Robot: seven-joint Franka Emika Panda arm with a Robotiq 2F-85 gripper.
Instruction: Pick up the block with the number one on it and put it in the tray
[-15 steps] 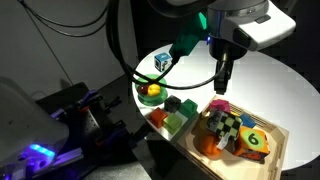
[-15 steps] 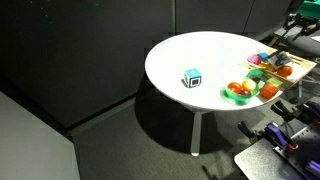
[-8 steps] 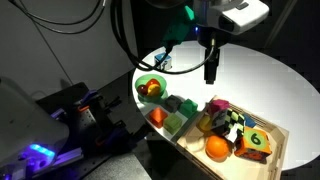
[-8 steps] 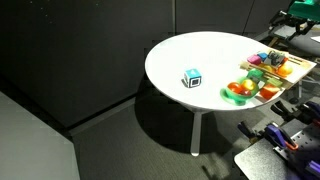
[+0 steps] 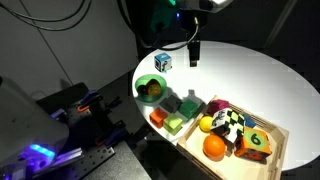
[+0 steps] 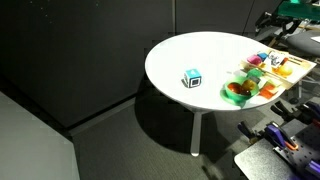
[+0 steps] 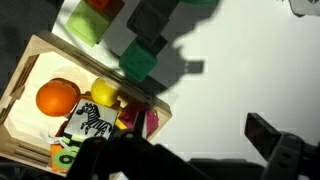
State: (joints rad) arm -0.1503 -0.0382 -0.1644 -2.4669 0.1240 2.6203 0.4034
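Guessing only a clean retreat left — block with the zebra (image 5: pixel 228 123) parked in the tray (image 5: pixel 283 143) beside the orange (image 5: pixel 214 147), gripper (image 5: pixel 194 57) spread open, empty, above the table (image 5: pixel 250 80) — best raised straight up.

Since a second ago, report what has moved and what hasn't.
The claw drew back from above the tray and travelled across the table toward the blue-and-white cube, holding nothing. The block with the zebra stayed in the tray, and the green bowl and cube kept their places.
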